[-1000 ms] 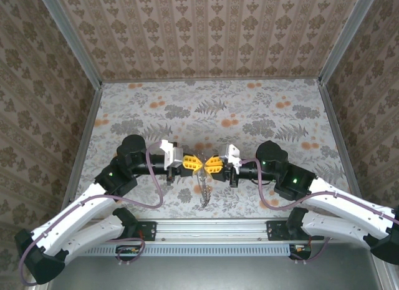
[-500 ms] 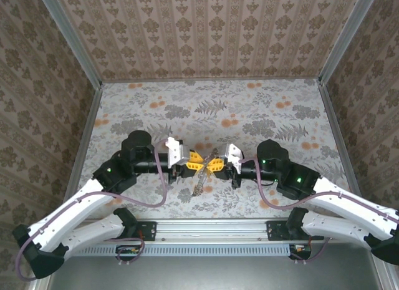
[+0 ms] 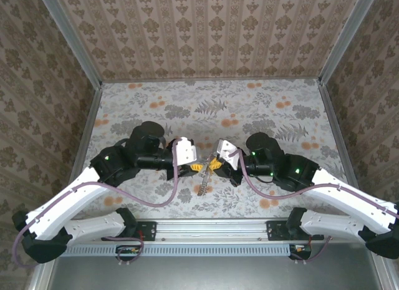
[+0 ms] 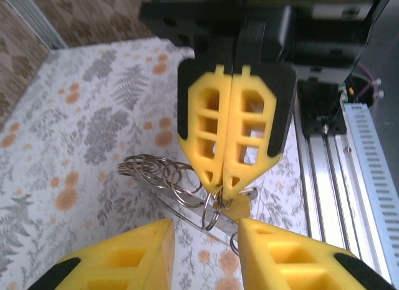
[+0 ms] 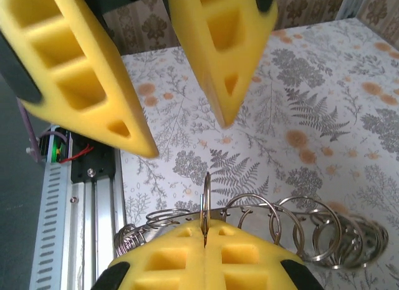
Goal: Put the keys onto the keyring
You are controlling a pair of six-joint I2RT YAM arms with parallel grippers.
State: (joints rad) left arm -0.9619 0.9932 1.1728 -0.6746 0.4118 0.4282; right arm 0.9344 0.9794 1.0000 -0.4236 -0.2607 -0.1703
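Top external view: the two arms meet over the near middle of the table (image 3: 262, 109), and the left gripper (image 3: 198, 168) and the right gripper (image 3: 213, 164) stand tip to tip, very near each other. From the place where they meet, a string of silver rings (image 3: 203, 185) goes down toward the near edge; from above I cannot tell if its low end lies on the table.

Left wrist view: the left fingers (image 4: 124, 256) are apart, with a clear gap between them, and they hold nothing. Just in front of that gap the pads of the right gripper are pressed flat together, pointing down. At their tips they pinch the keyring (image 4: 212, 209), a thin silver ring. A small pale gold piece (image 4: 240, 206) sits just beside the pad tips; I cannot tell if it is a key. The other rings spread to the left of the pads, set along a flat metal strip.

Right wrist view: the right pads are closed, and the keyring stands upright on its edge in the seam between them. The rings fan out to both sides behind the pads, more of them to the right. Above them the two left fingers are spread and do not touch the keyring.
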